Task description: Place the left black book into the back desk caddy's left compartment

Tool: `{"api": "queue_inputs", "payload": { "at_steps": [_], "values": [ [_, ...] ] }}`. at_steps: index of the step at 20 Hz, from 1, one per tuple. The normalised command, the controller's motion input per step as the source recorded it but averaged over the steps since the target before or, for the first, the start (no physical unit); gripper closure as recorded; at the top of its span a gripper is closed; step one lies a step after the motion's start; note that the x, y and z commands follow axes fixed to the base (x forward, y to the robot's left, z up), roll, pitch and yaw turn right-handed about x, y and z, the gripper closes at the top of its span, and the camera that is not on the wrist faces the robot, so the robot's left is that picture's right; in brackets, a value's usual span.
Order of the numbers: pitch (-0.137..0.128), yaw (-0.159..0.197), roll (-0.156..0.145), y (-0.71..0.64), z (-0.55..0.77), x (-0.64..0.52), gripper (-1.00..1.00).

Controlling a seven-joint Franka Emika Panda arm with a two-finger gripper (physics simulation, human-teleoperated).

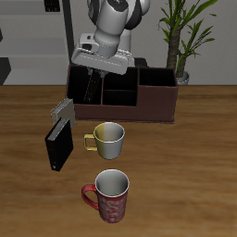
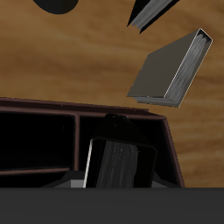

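One stiff, light book (image 2: 118, 164) hangs from the gripper at the compartment (image 2: 87, 129); pinch it across its covers. Gripper (image 1: 91, 83) state: holding the book.

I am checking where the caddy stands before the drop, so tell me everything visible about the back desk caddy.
The back desk caddy is a wide, open-topped organiser box with dark maroon outer walls and black inner walls, split into several bays. It stands upright on the wooden table near its back edge, behind the two mugs. The end effector hangs over its tall black-walled left compartment. In the wrist view a dark book hangs from the gripper at that bay. Its material looks smooth and matte; nothing else visibly touches it.
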Motion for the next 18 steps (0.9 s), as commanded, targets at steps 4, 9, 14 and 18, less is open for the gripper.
{"api": "queue_inputs", "payload": {
  "at_steps": [4, 9, 14, 18],
  "values": [
    [0.032, -0.006, 0.019, -0.04, -0.18, 0.11, 1.00],
    [0.044, 0.012, 0.010, -0.02, -0.19, 0.10, 1.00],
    [0.026, -0.001, 0.010, -0.02, -0.12, 0.01, 1.00],
    [-0.007, 0.030, 0.017, 0.10, -0.08, -0.21, 1.00]
  ]
}}
